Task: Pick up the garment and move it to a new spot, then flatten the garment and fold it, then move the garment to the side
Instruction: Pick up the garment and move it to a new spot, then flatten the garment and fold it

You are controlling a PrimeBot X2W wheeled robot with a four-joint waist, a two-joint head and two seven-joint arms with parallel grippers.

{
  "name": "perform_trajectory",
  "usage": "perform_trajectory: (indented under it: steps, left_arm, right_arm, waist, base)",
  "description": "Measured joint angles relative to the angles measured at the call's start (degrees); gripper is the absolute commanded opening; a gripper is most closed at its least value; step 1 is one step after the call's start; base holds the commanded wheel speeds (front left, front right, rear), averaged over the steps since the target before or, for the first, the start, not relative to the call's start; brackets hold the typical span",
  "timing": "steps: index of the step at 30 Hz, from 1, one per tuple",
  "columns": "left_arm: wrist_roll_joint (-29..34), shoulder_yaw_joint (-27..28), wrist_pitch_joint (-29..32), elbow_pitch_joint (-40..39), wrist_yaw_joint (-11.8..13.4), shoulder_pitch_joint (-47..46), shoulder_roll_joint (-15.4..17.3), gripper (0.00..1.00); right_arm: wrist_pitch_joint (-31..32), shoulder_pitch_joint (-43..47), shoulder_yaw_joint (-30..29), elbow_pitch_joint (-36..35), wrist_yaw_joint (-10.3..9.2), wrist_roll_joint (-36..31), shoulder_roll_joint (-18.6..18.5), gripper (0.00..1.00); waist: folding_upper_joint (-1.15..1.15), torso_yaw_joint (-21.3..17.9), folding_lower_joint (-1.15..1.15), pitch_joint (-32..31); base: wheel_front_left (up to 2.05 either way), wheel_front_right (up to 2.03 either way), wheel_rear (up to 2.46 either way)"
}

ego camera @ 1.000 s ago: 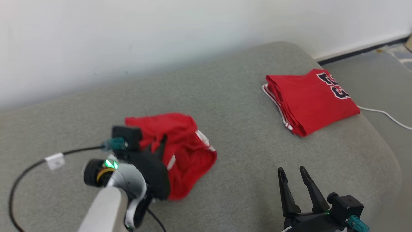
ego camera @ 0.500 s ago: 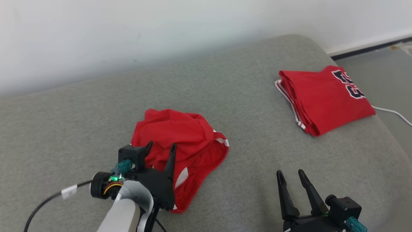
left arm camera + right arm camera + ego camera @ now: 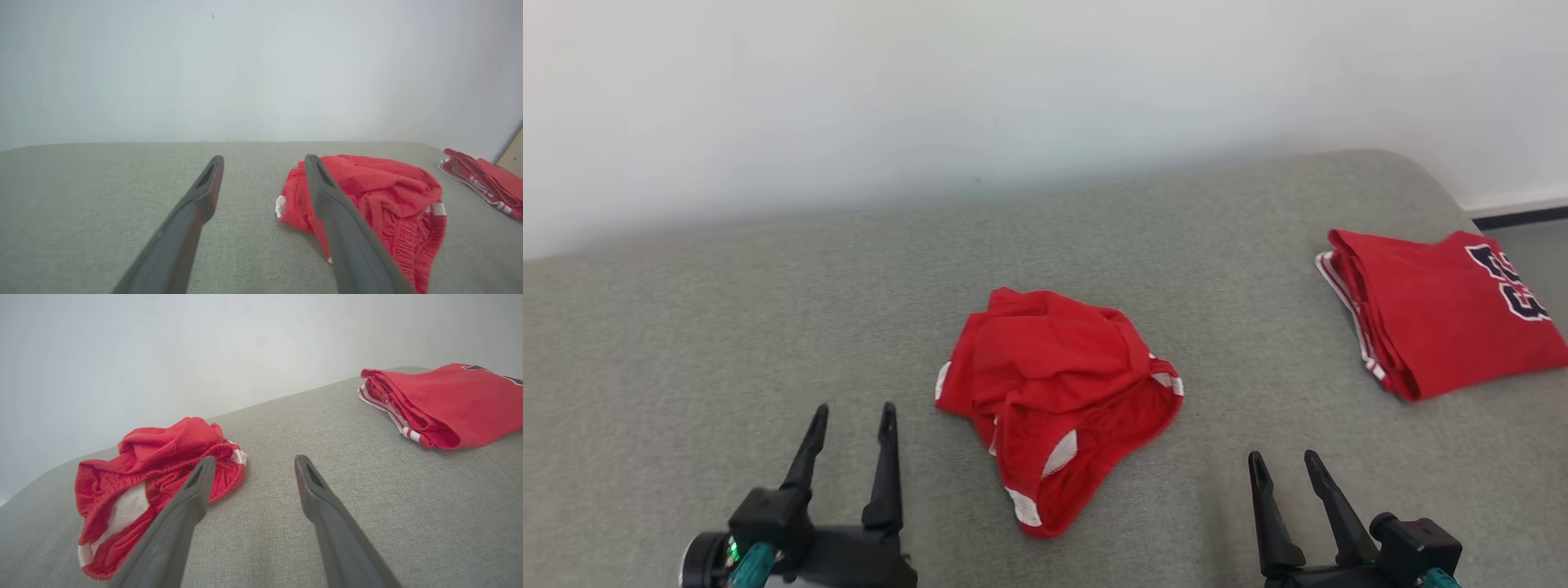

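A crumpled red garment [image 3: 1058, 400] lies on a grey cushion [image 3: 727, 327] between the two grippers, touching neither. The left gripper [image 3: 854, 408] holds its jaws wide and empty, with the garment just to their right. The right gripper [image 3: 1283, 457] is also wide and empty, with the garment ahead to its left and a folded red jersey [image 3: 1437, 327] farther off to its right.

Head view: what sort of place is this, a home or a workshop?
Probably a living space or a mock-up of one: a grey upholstered cushion backed by a plain white wall, with crumpled red shorts and a folded red jersey lying on it.
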Motion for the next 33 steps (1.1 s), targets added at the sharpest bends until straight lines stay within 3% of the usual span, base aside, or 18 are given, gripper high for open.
perform_trajectory:
  steps: [6,11,21,27,33]
  left_arm:
    - [2.13,6.45,-0.31,-9.89,0.82,7.95,-0.8,1.0]
    - [4.49,10.7,-0.31,-13.12,-0.16,14.23,-1.77,1.0]
    - [7.7,15.14,-0.32,-10.8,-2.52,20.03,-2.43,1.0]
    - [8.55,15.55,-0.31,-6.97,-4.69,20.43,-2.58,1.0]
    - [9.25,15.68,-0.31,-6.26,-5.23,19.91,-2.74,1.0]
  right_arm:
    - [0.29,0.57,-0.49,-0.35,0.0,-0.09,0.0,1.0]
    - [0.3,0.91,-0.74,-0.36,0.0,-0.09,0.02,1.0]
    - [-0.02,1.65,-1.37,0.04,0.0,-0.08,0.0,1.0]
    - [-0.04,2.13,-1.51,0.55,0.0,0.11,0.01,1.0]
    - [-0.03,2.12,-1.91,0.79,0.0,0.11,0.01,1.0]
  waist:
    - [0.0,3.27,0.0,-0.98]
    - [0.0,5.69,0.0,-1.4]
    - [0.0,8.63,0.0,-2.08]
    - [0.0,8.52,0.0,-2.35]
    - [0.0,7.88,0.0,-2.21]
  base:
    - [0.0,0.0,0.0]
    - [0.0,0.0,0.0]
    - [0.0,0.0,0.0]
    - [0.0,0.0,0.0]
    - [0.0,0.0,0.0]
